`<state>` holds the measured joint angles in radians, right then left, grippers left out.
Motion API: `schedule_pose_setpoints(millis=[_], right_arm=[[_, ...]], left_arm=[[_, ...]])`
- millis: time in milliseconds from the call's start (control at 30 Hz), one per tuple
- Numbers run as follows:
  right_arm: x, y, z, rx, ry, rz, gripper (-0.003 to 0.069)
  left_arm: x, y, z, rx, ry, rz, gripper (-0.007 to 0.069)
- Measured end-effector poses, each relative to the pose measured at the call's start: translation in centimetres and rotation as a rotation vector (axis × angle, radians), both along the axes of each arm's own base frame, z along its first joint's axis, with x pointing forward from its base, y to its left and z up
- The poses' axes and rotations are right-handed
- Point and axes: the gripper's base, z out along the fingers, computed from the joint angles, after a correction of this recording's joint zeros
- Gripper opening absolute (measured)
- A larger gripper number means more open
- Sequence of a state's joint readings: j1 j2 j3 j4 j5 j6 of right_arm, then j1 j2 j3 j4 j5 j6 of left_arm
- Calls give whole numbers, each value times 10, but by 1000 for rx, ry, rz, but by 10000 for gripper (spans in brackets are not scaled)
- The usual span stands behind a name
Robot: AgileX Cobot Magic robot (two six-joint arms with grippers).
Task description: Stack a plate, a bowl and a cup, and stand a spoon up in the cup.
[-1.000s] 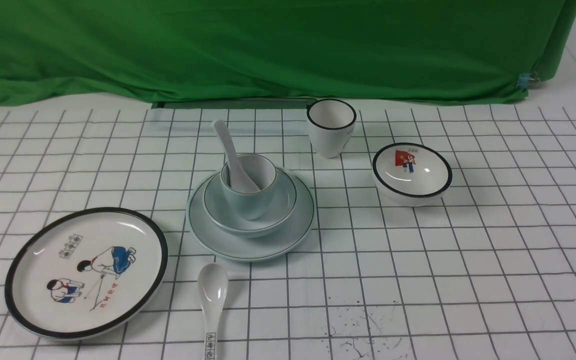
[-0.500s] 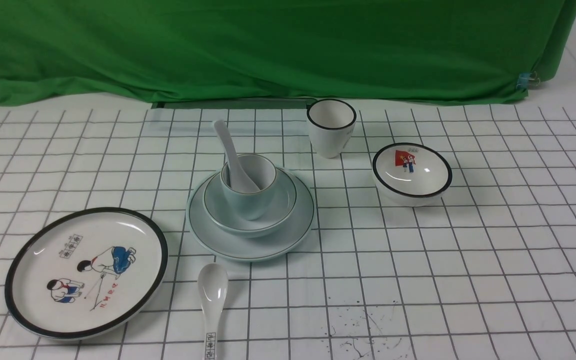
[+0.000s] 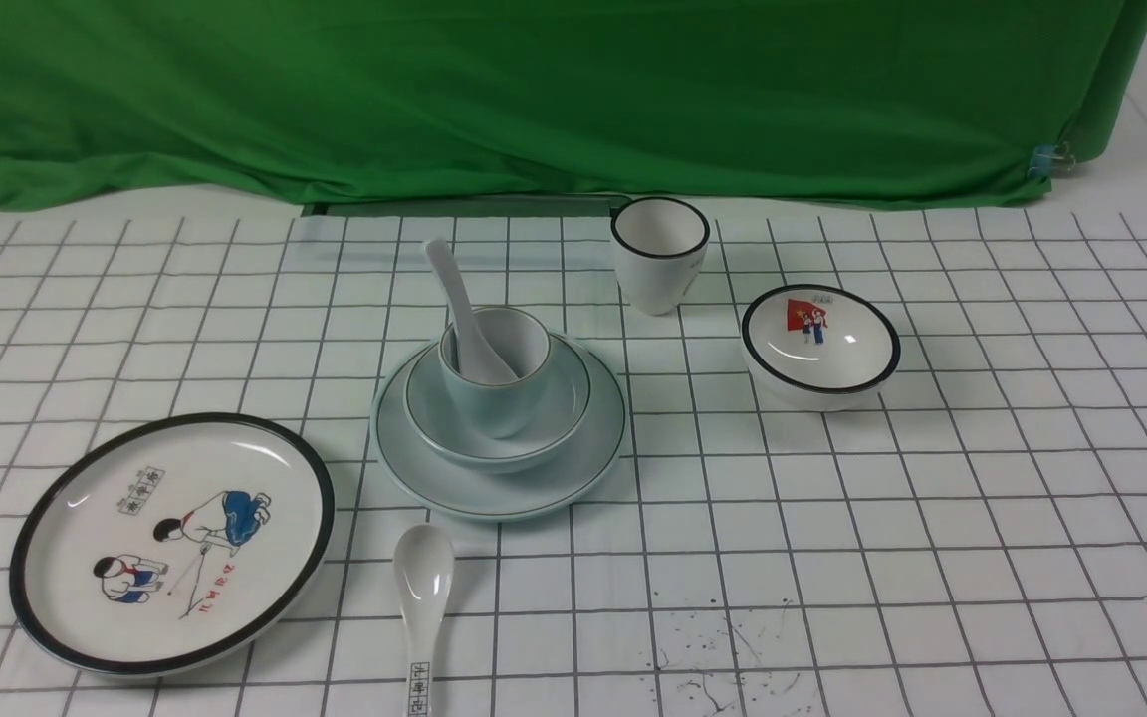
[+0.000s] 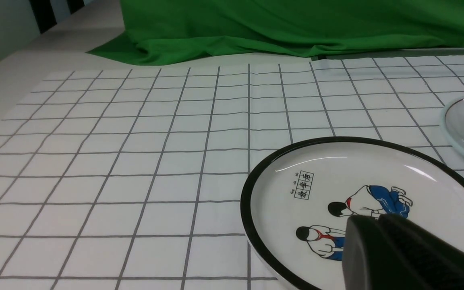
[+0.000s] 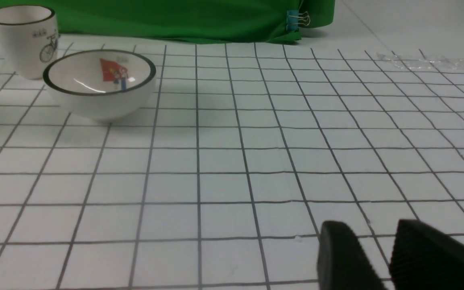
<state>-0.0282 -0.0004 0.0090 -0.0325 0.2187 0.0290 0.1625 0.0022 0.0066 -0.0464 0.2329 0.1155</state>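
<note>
The pale blue-green plate [image 3: 595, 466] lies at the table's middle. On it sits the matching bowl [image 3: 566, 398], and in the bowl stands the cup [image 3: 494, 406]. A plain white spoon [image 3: 454, 289] leans in the cup, handle pointing up and back-left. The front view shows neither arm. In the left wrist view my left gripper [image 4: 371, 219] is shut and empty above the cartoon plate, with the pale plate's edge [image 4: 461, 125] at the side. In the right wrist view my right gripper [image 5: 371, 227] hangs open over bare grid cloth, nothing between its fingers.
A black-rimmed cartoon plate [image 3: 170, 543] lies front left, and a spoon with printed characters [image 3: 422, 588] lies beside it. At the back right stand a black-rimmed white cup [image 3: 658, 254] and a flag-picture bowl [image 3: 819, 344]. Green cloth [image 3: 534, 100] closes off the far edge.
</note>
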Motion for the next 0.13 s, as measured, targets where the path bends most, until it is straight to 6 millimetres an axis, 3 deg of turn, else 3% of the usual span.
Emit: schedule_pose_setpoints(millis=[133], right_arm=[[0, 0, 0, 0, 0, 0, 239]], left_arm=[[0, 0, 0, 0, 0, 0, -29]])
